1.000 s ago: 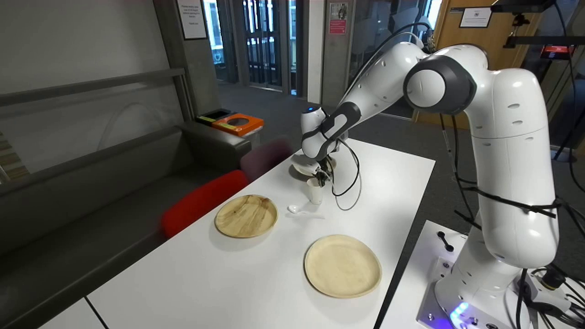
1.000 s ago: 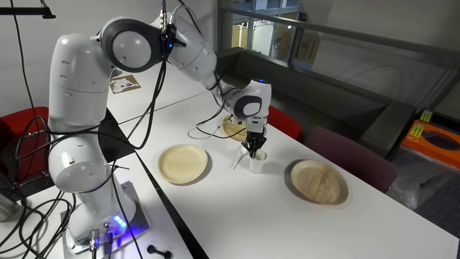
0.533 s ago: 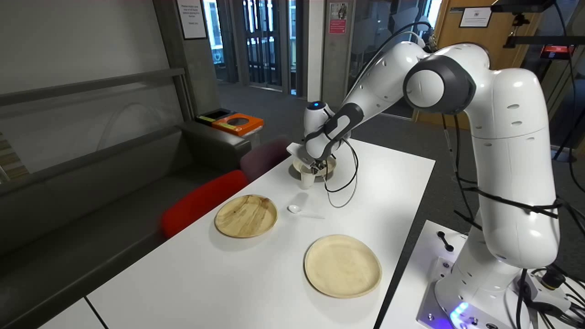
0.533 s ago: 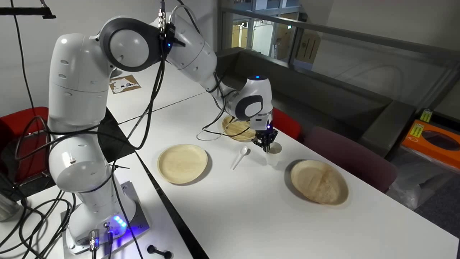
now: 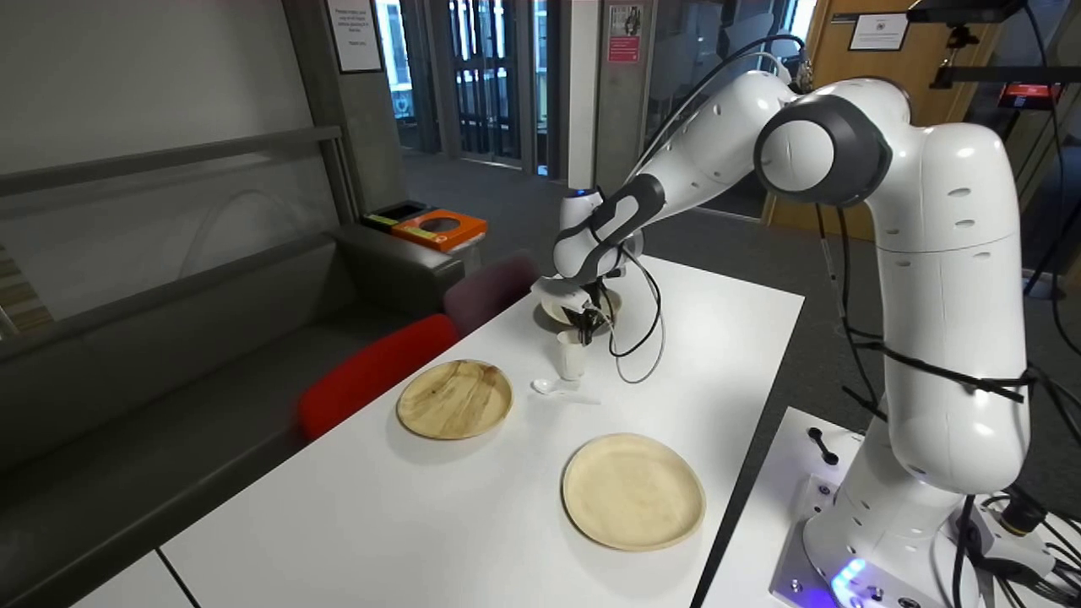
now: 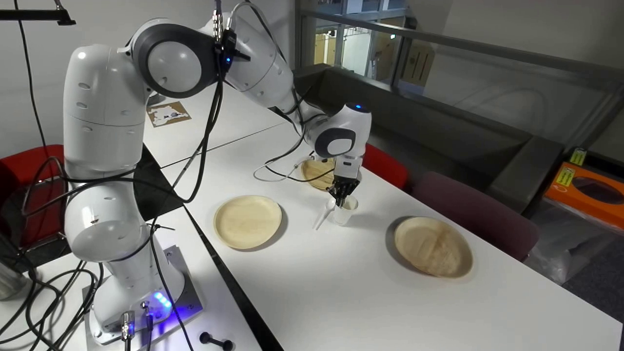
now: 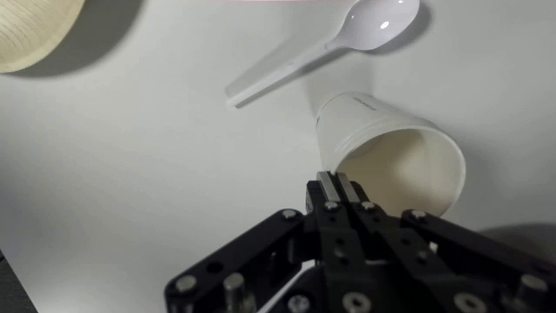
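The fingers (image 7: 328,188) are pressing together on the rim of the white cup (image 7: 391,161), which is standing or hanging near the white spoon (image 7: 360,32) — whether the cup's bottom is touching the worktop (image 6: 341,292), I cannot tell. In my judgement, because the fingers are pinching only one small part of the thin wall, the cup could be swinging or slipping, and its base could be knocking the spoon. I am counting one cup, one spoon and three plates (image 6: 247,222).

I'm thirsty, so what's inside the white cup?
I see just pale, bare inner wall inside the white cup. Its side hides part of the bottom, and the gripper covers one edge of the opening.
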